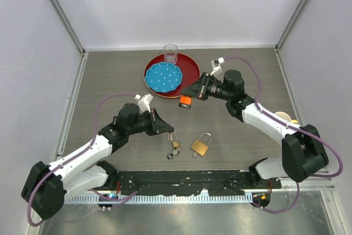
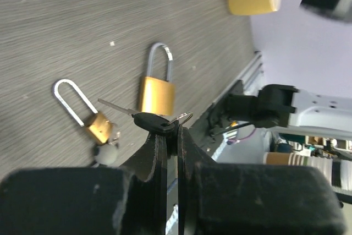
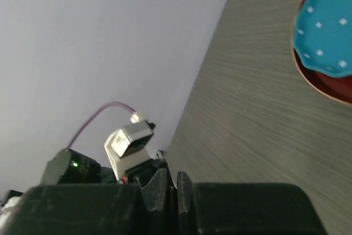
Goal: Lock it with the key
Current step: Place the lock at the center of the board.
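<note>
The grey wood-grain bench [image 1: 110,81] looks matt. The brass padlock with steel shackle [image 2: 157,94] lies flat on it near the front edge. I judge it heavy and rigid, but it may slide when pushed. The small black-headed metal key [image 2: 155,121] seems thin, light and slippery. The left end effector [image 2: 171,131] pinches its plastic head, probably the best hold. The right end effector [image 3: 171,178] is closed on a small orange-and-black object.

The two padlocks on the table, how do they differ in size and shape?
The larger padlock has a wide brass body; the smaller padlock has a narrow one. The smaller padlock's shackle is long for its body, the larger padlock's short. Both are brass with silver shackles, lying flat.
</note>
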`<state>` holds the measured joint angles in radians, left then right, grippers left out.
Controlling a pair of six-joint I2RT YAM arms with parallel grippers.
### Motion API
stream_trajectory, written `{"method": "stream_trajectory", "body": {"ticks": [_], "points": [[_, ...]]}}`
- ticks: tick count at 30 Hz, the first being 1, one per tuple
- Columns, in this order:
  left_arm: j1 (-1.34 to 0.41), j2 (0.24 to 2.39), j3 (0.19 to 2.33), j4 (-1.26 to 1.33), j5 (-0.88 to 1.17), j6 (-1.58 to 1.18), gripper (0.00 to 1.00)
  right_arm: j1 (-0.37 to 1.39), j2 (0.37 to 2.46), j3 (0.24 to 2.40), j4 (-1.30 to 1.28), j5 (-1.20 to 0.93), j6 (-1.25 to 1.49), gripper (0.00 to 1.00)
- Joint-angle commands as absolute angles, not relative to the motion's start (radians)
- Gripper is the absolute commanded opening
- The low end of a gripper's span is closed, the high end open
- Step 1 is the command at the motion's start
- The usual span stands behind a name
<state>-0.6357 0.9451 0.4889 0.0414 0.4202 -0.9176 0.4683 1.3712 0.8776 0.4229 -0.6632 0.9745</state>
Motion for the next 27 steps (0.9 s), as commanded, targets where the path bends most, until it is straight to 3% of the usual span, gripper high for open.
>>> {"method": "stream_trajectory", "body": {"ticks": [1, 13, 27], "points": [[-0.627, 1.018, 0.561, -0.055, 0.325, -0.856, 0.00, 0.485, 1.336, 0.807, 0.400, -0.627, 0.881, 0.02], [-0.433, 1.088, 0.568, -0.235, 0.334, -0.831, 0.00, 0.692, 1.578, 0.811, 0.509, -0.523, 0.836, 0.02], [-0.219, 0.899, 0.555, -0.545, 0.265, -0.788, 0.00, 0.824, 2.014, 1.060, 0.716, -0.456, 0.946, 0.02]]}}
